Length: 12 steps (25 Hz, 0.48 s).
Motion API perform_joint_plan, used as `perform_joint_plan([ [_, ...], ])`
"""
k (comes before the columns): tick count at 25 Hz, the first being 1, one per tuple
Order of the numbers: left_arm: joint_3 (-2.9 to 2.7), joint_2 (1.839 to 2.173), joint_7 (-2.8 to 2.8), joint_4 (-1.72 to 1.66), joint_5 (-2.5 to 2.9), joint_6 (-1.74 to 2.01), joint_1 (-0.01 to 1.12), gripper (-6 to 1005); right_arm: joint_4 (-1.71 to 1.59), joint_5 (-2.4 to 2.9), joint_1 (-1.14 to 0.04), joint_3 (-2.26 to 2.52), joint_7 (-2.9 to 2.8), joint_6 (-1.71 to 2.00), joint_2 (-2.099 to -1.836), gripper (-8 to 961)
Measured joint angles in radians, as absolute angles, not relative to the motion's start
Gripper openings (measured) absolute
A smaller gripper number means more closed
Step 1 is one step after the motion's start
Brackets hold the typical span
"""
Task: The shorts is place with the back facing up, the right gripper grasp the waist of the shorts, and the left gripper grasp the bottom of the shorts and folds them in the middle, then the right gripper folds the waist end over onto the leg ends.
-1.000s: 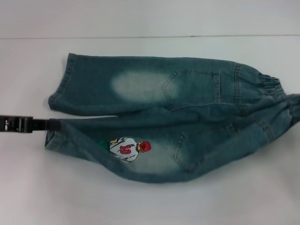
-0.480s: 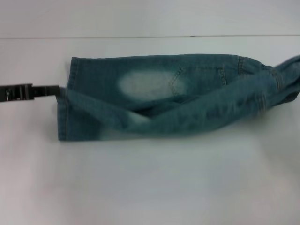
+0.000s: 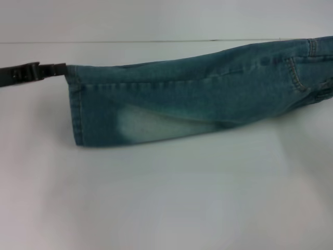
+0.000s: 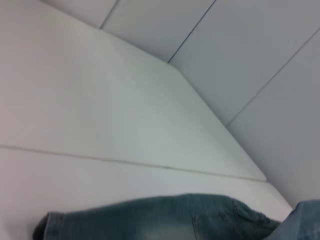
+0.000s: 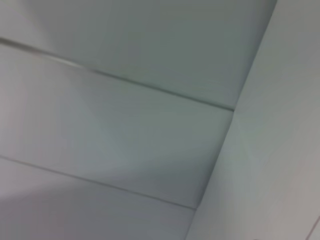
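The shorts (image 3: 197, 94) hang as one long denim strip, folded lengthwise, stretched across the white table (image 3: 166, 198) in the head view. A pale bleached patch (image 3: 151, 127) shows on the lower flap. At the far left, my left gripper (image 3: 62, 68) is shut on the upper corner of the bottom of the shorts (image 3: 75, 104), a straight stitched hem. Pocket stitching (image 3: 294, 73) shows near the right edge; the waist and my right gripper lie beyond that edge, out of view. In the left wrist view a strip of the shorts (image 4: 165, 217) shows.
The table's back edge (image 3: 156, 41) meets a pale wall behind the shorts. Bare white tabletop lies in front of the hanging fabric. The right wrist view shows only white panels (image 5: 125, 125) and seams.
The left gripper moved away toward the table's back, carrying the hem. The near half went over onto the far half, hiding the embroidered figure. The right end rose out of frame.
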<state>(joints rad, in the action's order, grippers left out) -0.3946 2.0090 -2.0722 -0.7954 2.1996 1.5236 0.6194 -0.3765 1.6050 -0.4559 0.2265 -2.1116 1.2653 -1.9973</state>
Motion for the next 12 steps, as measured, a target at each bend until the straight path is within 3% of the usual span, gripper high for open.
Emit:
perform_joint_plan([
  [12,-0.466,2.034,-2.066,-0.702,2.191,1.295,0.72,5,-0.367,1.524,-0.553,0.226,-2.048,1.041,-2.023,185],
])
